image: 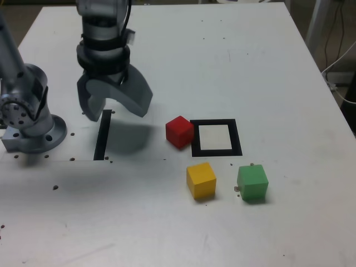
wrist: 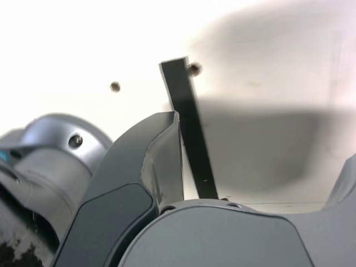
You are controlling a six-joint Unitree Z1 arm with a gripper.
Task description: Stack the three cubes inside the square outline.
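We have our grey two-jaw gripper (image: 114,108) wide open and empty, pointing down over the straight black strip (image: 102,135) on the white table (image: 233,50), so nothing is grasped yet. All three small matte cubes sit well off to the exterior view's right of the jaws: red cube (image: 179,132) touching the left edge of the flat black-bordered square outline (image: 216,138), yellow cube (image: 201,180) and green cube (image: 252,182) just below it, apart from each other. Outline is unoccupied, so stacking looks unstarted; red is nearest the jaws and likely the base pick.
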